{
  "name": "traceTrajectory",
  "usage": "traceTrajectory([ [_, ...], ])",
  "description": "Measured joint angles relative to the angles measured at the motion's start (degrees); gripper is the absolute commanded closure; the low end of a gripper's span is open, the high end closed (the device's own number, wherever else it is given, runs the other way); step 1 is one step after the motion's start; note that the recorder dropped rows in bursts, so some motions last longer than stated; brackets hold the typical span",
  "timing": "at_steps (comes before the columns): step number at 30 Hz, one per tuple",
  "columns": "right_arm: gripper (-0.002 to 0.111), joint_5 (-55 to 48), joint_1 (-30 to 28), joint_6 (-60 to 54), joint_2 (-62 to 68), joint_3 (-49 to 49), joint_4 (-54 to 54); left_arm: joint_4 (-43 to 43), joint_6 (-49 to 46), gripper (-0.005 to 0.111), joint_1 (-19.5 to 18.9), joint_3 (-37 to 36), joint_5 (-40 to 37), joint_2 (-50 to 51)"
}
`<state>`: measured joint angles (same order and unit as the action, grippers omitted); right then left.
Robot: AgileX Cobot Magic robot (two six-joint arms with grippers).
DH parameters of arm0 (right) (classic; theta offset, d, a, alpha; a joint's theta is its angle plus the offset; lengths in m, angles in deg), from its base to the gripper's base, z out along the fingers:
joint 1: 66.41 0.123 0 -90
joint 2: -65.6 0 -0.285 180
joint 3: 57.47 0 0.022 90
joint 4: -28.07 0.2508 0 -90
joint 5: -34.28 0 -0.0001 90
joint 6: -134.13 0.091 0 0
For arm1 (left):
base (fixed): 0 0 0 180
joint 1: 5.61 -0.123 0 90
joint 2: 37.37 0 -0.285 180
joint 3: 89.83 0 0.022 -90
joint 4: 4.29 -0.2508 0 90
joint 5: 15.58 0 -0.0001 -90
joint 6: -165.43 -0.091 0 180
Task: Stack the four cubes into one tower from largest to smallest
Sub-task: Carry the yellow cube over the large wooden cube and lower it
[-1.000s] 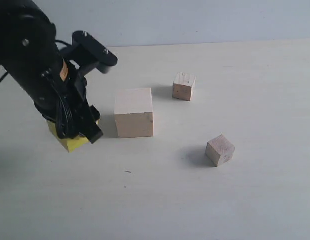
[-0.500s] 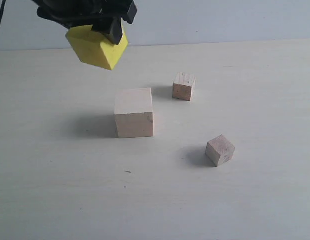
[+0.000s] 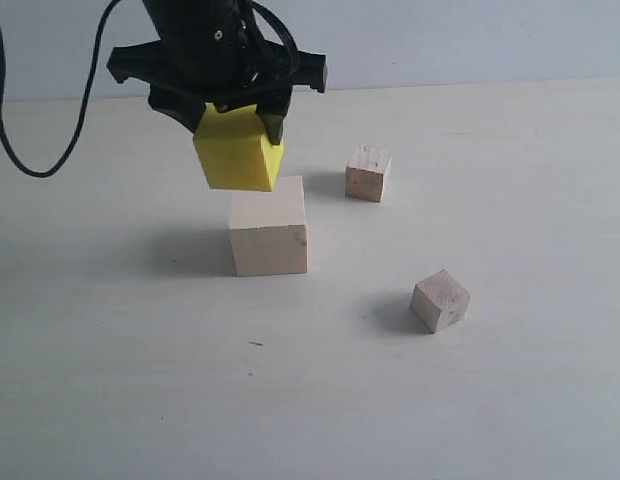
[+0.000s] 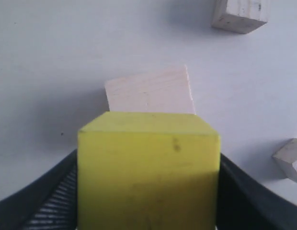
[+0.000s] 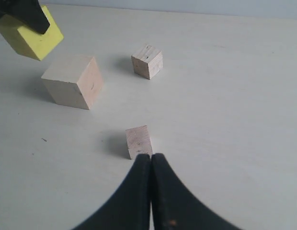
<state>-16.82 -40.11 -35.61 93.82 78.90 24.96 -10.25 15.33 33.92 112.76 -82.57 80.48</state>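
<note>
My left gripper (image 3: pixel 238 122) is shut on the medium yellow cube (image 3: pixel 238 155), holding it in the air just above the large pale wooden cube (image 3: pixel 268 224), slightly to its left. The left wrist view shows the yellow cube (image 4: pixel 147 172) clamped between the black fingers (image 4: pixel 48 201), with the pale cube (image 4: pixel 149 90) beyond it. One small bare wooden cube (image 3: pixel 368 172) sits behind and right of the pale cube. The other small cube (image 3: pixel 440 299) lies nearer the front right. In its wrist view my right gripper (image 5: pixel 151 156) is shut and empty, just short of that small cube (image 5: pixel 138 141).
The cubes rest on a pale wooden table (image 3: pixel 490 400) with a grey wall behind. A black cable (image 3: pixel 30 160) loops down from the left arm at the left side. The right wrist view also shows the pale cube (image 5: pixel 73 80) and far small cube (image 5: pixel 147 60).
My left gripper lifted the yellow cube off the table at the left, swung it up and rightward, and now has lowered it close above the pale cube. The other cubes stayed put.
</note>
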Motion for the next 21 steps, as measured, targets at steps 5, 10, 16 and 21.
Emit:
traceTrajectory([
  [5,0.108,0.00,0.00,0.00,0.00,0.00,0.00,0.37,2.92,0.107,0.00,1.61,0.08,1.70],
  [10,0.108,0.00,0.00,0.00,0.00,0.00,0.43,0.48,5.09,0.107,0.00,1.70,0.08,3.84],
  [16,0.108,0.00,0.00,0.00,0.00,0.00,2.40,0.48,6.88,0.107,0.00,1.70,0.56,5.08],
  [21,0.108,0.00,0.00,0.00,0.00,0.00,3.11,0.37,8.51,0.107,0.00,1.70,2.45,5.77],
])
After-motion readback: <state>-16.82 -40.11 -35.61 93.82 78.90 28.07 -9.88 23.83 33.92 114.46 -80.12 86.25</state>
